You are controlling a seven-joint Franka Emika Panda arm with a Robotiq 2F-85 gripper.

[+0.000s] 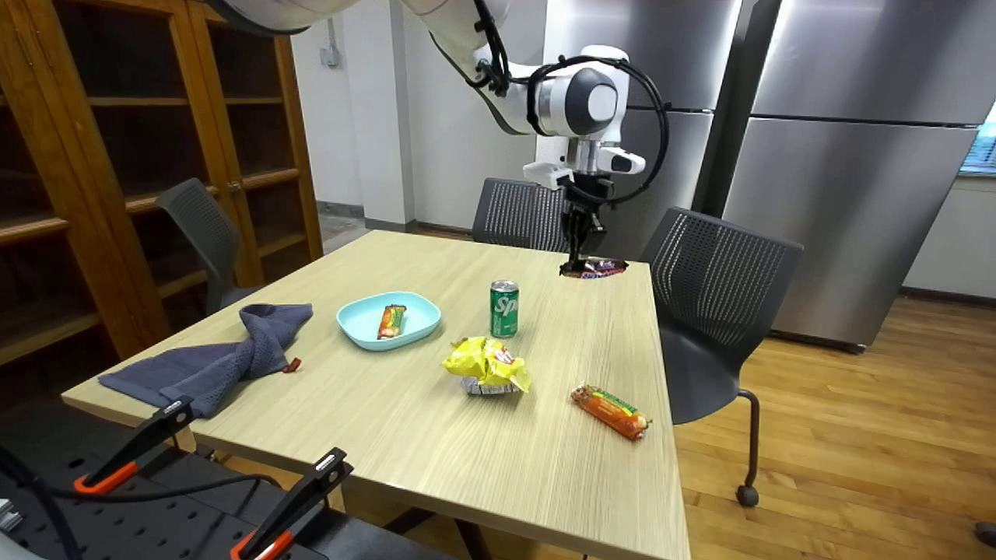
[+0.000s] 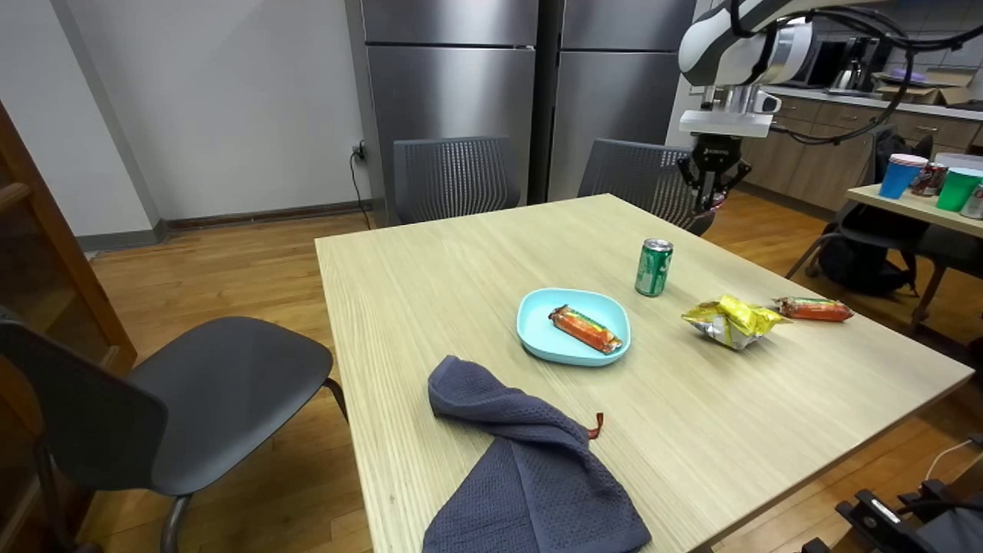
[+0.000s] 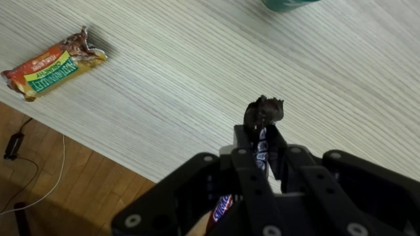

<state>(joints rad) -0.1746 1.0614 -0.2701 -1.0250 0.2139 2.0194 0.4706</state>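
Note:
In the wrist view my gripper (image 3: 258, 132) is shut on a dark-wrapped candy bar (image 3: 264, 113), whose crimped end sticks out past the fingertips. A Snickers label (image 3: 222, 207) shows under the left finger linkage; I cannot tell whether it belongs to that same bar. The purple and brown bar (image 1: 601, 268) appears by the table's far corner in an exterior view, at the tip of the gripper (image 1: 574, 264). Seen from elsewhere, the gripper (image 2: 705, 203) hides most of it and stands above the table's edge. Nearest on the table are a green Sprite can (image 1: 504, 311) and an orange granola bar (image 3: 52, 67).
A light-blue plate (image 2: 537, 338) bears another granola bar (image 2: 585, 329). Close to the can lies a crumpled yellow bag (image 1: 486, 364). A dark blue towel (image 2: 530, 461) is spread at one table end. Grey chairs (image 1: 716, 295) stand against the table edges.

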